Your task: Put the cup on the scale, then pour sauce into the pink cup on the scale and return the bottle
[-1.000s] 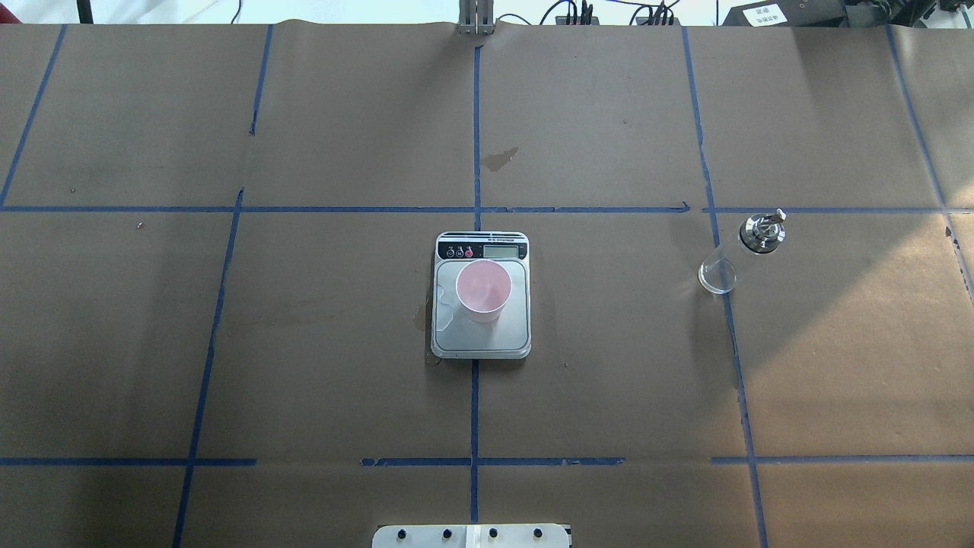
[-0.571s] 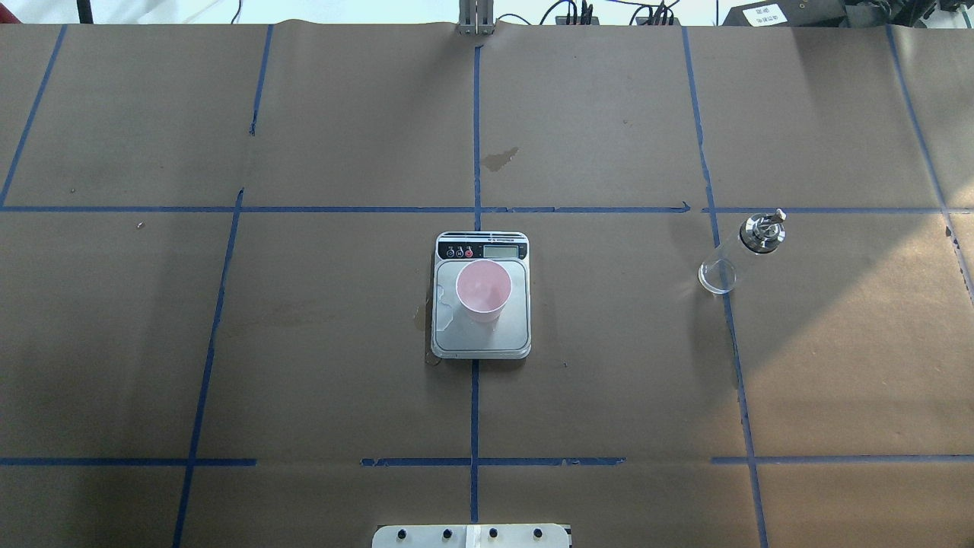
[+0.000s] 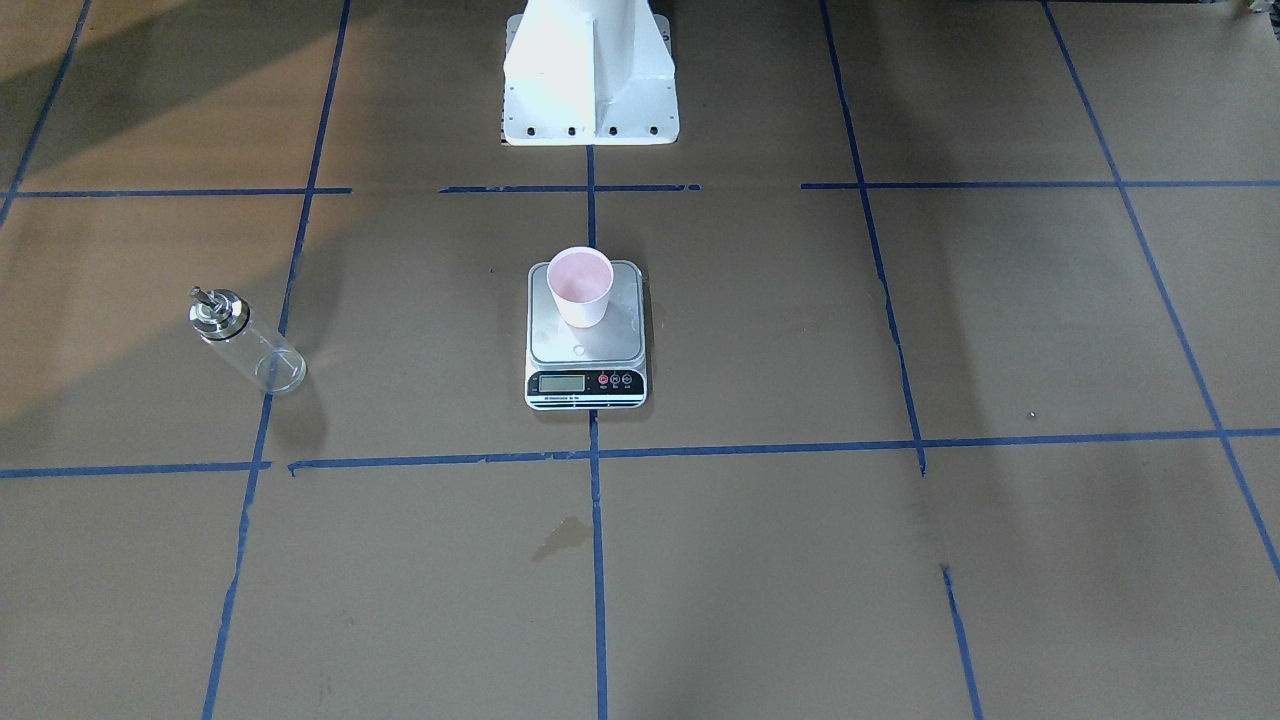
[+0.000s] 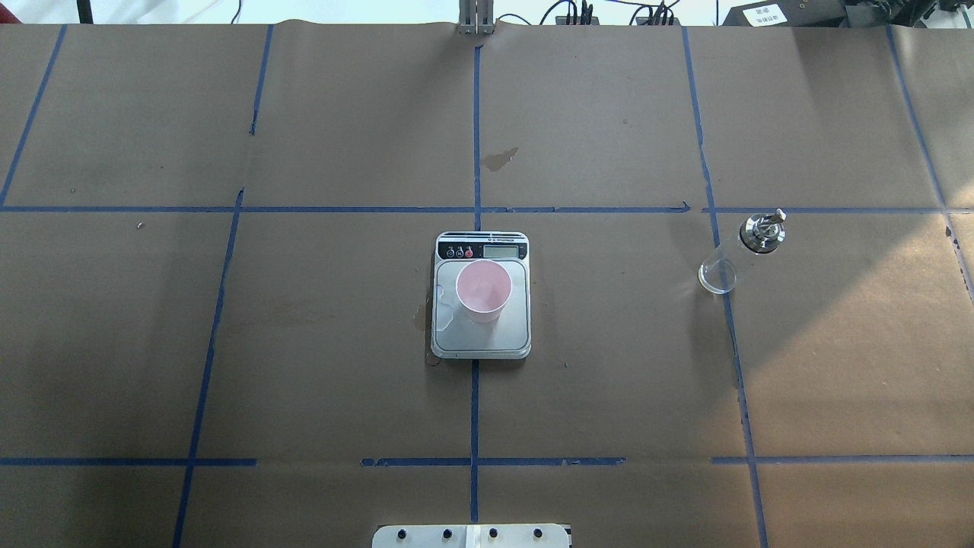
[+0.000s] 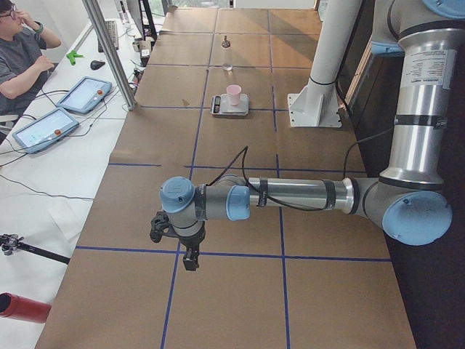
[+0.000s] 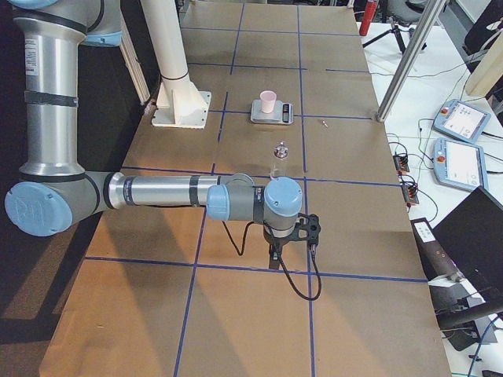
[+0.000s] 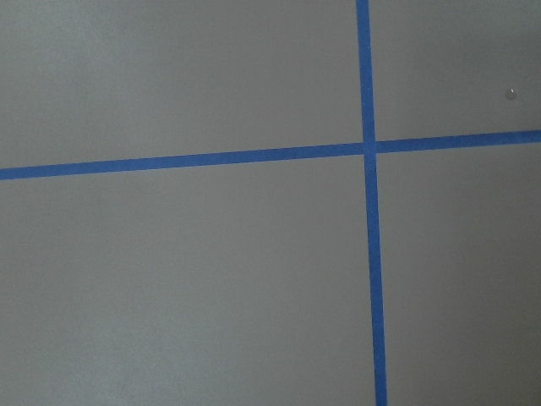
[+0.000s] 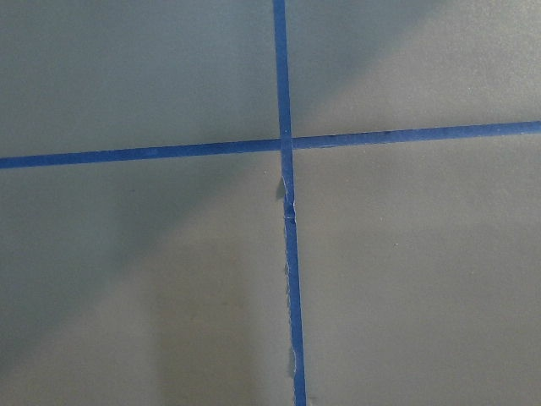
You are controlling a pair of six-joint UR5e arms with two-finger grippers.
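Cup [image 4: 483, 285] is seen upright on scale [image 4: 481, 341], bottle [image 4: 740, 253] well apart. Left hand [image 5: 190, 259] and right hand [image 6: 275, 254] (caught only in distant side views) cannot be judged open or closed.

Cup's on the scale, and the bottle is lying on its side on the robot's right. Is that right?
Not quite. The bottle stands upright on its base, cap on top, as the exterior right view shows; the overhead angle only makes it look tipped. The rest holds: the cup is on the scale, and the bottle is on the robot's right.
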